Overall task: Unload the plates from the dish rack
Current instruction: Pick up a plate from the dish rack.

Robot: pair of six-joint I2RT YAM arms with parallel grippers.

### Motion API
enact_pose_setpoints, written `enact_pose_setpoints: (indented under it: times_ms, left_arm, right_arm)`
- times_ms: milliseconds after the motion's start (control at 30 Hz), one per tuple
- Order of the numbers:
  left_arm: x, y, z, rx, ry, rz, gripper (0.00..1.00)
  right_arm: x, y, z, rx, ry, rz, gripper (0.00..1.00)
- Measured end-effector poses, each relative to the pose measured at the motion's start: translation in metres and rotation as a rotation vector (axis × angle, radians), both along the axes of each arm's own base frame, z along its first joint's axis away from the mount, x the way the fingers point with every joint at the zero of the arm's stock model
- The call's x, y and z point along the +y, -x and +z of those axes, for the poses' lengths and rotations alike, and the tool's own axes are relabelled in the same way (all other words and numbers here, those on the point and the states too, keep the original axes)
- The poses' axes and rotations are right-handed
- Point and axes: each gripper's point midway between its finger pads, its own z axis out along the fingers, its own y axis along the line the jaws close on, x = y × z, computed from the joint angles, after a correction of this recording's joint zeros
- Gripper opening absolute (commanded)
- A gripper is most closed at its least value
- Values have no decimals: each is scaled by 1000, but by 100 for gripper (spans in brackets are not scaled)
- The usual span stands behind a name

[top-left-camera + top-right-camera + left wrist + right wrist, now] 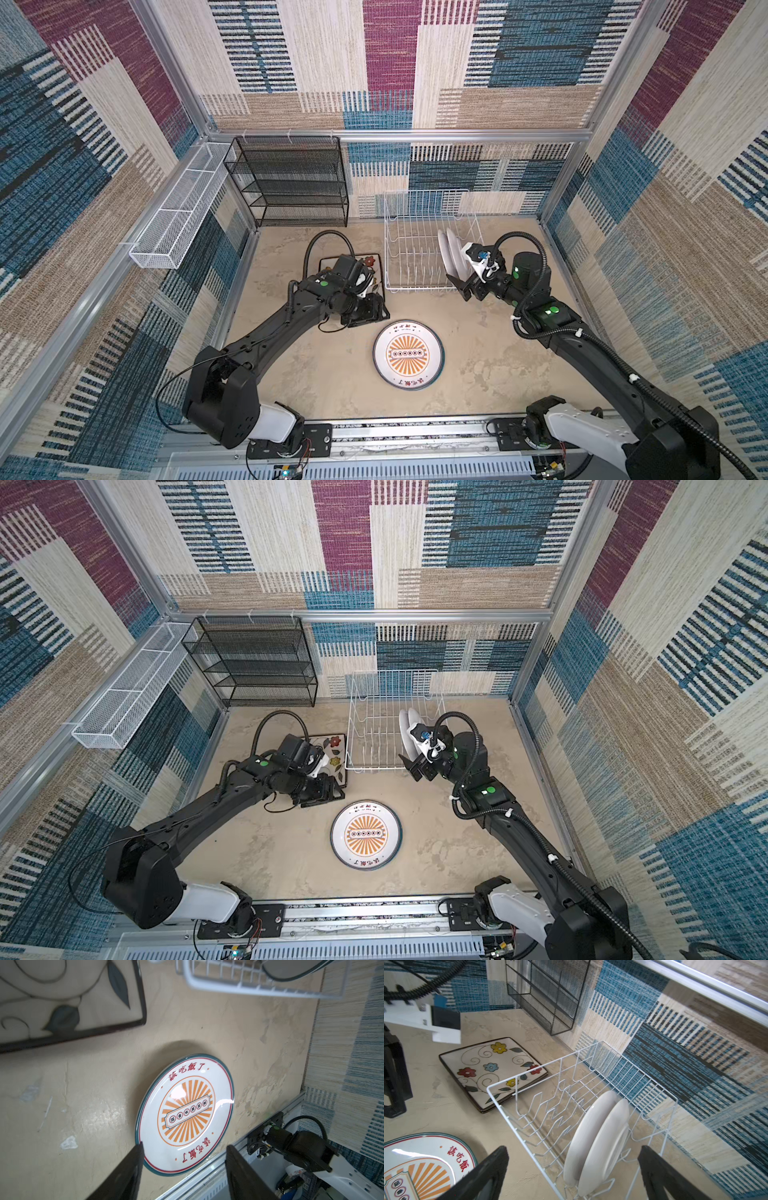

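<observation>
Two round plates (606,1147) upright in white wire dish rack (546,1109), pale backs showing

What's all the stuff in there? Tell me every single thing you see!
dish rack: one, white wire, back right of the table
round plates: two, plain white backs showing, upright at the rack's right end
round plate: one, white with orange sunburst, flat near the table's front
square plates: a stack, count unclear, cream with coloured flowers, flat, left of the rack
shelf unit: one, black mesh, against the back wall
basket: one, long white mesh, on the left wall
left gripper: black, open, empty, by the square plates
right gripper: black, open, empty, beside the racked plates
</observation>
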Motion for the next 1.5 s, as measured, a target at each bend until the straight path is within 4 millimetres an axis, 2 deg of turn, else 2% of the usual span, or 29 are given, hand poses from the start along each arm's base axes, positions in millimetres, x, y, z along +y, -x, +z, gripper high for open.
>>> enact_pose_setpoints:
  times_ms: [133, 200, 333, 433, 500, 667, 1000, 1200, 1500]
  left_arm:
    - [-13, -31, 48, -132, 24, -28, 65]
    - [-22, -46, 63, -168, 32, -42, 65]
    - [-44, -78, 87, -237, 51, -78, 65]
    - [-64, -100, 96, -278, 63, -106, 65]
    - [-76, -114, 96, -287, 66, -116, 65]
    - [-105, -142, 83, -288, 71, -137, 62]
    - [-159, -170, 57, -267, 115, -177, 46]
    - [-172, -177, 29, -205, 120, -168, 35]
    - [-183, -180, 19, -168, 164, -151, 35]
  right_arm:
    - [-13, -3, 14, -9, -55, -90, 100]
    - [-19, -3, 19, -10, -79, -124, 100]
    - [-30, -5, 24, 7, -124, -169, 100]
    - [-47, -11, 21, 49, -157, -228, 100]
    - [-55, -13, 16, 80, -176, -261, 100]
    - [-62, -11, 8, 110, -204, -288, 100]
    - [-71, -17, -2, 127, -217, -327, 100]
    - [-73, -21, -4, 126, -215, -340, 100]
    - [-75, -22, -4, 122, -216, -344, 100]
